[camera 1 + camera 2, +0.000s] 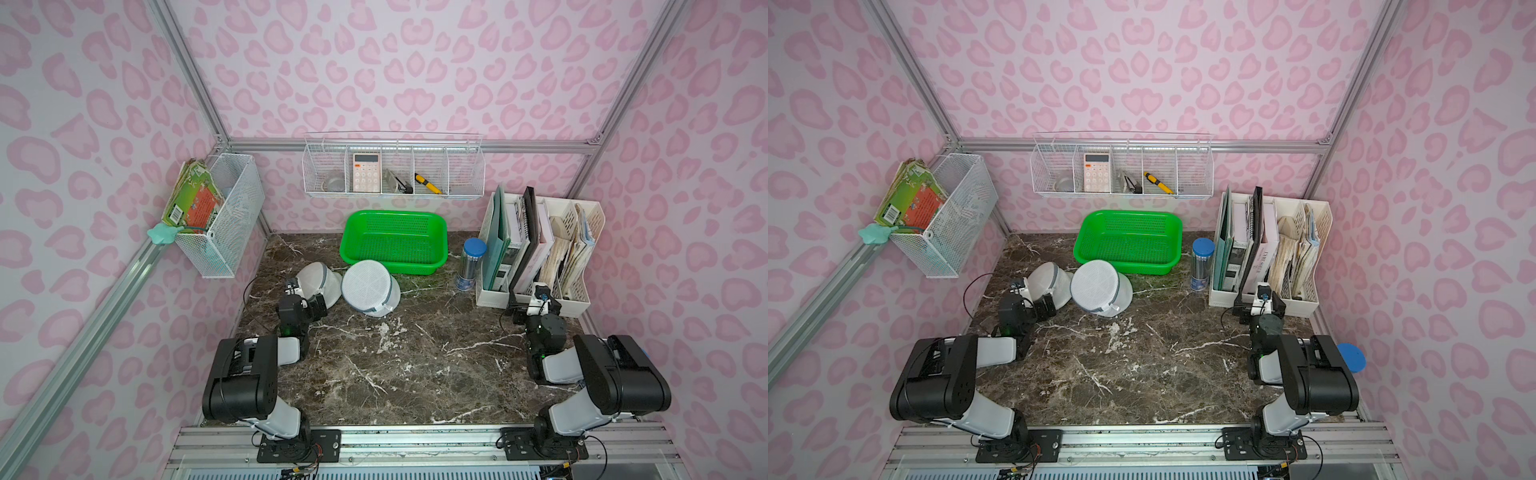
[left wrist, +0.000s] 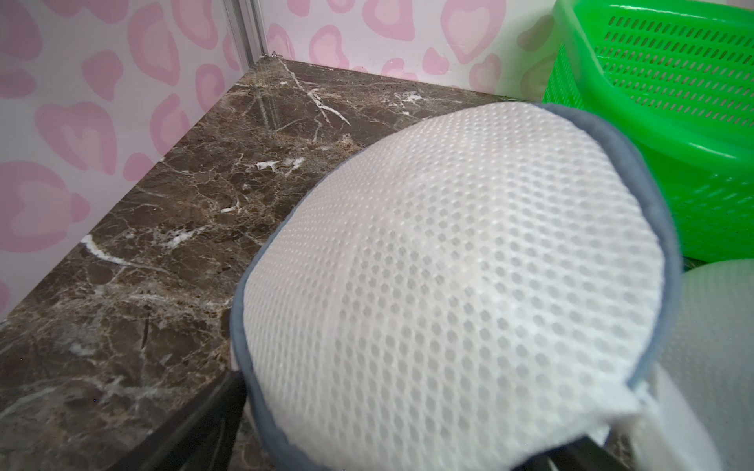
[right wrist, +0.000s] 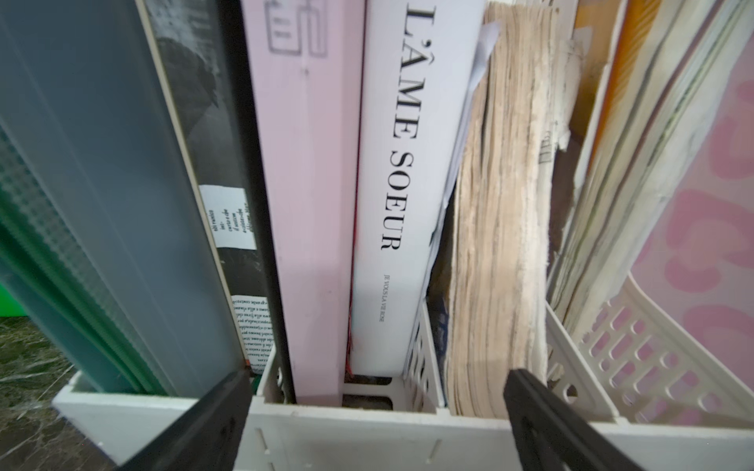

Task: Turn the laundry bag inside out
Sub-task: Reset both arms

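Note:
Two white mesh laundry bags with grey trim lie on the marble table in both top views: one at the left [image 1: 318, 278] [image 1: 1052, 280] and a round one beside it [image 1: 370, 289] [image 1: 1100, 286]. My left gripper [image 1: 309, 305] [image 1: 1040, 305] is at the near side of the left laundry bag. In the left wrist view that bag's mesh [image 2: 449, 265] bulges between the wide-apart fingers of the open left gripper [image 2: 391, 424]. My right gripper [image 1: 536, 299] [image 3: 377, 377] stands open and holds nothing, facing the white file organiser [image 3: 367, 432] far from both bags.
A green plastic basket [image 1: 395, 243] [image 2: 673, 122] stands behind the bags. A blue-capped tube [image 1: 471, 264] stands next to the file organiser [image 1: 492, 297] full of books. A wire basket [image 1: 220, 216] hangs on the left wall, and a wire shelf [image 1: 395, 170] on the back wall.

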You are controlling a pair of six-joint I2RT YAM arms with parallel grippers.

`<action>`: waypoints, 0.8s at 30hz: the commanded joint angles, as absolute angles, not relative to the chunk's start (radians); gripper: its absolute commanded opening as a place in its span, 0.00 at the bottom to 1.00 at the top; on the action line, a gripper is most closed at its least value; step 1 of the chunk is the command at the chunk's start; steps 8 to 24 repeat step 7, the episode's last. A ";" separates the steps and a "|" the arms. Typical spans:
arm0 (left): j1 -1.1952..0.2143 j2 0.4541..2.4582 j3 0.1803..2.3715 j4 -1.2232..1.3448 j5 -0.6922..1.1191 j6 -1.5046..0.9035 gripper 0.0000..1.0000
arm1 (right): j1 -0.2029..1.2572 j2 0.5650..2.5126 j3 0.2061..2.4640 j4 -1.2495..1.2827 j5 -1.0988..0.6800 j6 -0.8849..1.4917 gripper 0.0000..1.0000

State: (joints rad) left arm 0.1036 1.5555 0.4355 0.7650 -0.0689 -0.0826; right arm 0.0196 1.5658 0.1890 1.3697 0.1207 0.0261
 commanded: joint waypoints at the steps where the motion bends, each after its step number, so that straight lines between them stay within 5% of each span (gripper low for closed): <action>1: 0.104 1.554 0.440 0.792 -0.063 -0.076 0.99 | 0.020 1.566 0.192 1.385 0.129 0.032 1.00; 24: 0.103 1.555 0.440 0.793 -0.063 -0.077 0.99 | 0.019 1.565 0.192 1.384 0.127 0.032 1.00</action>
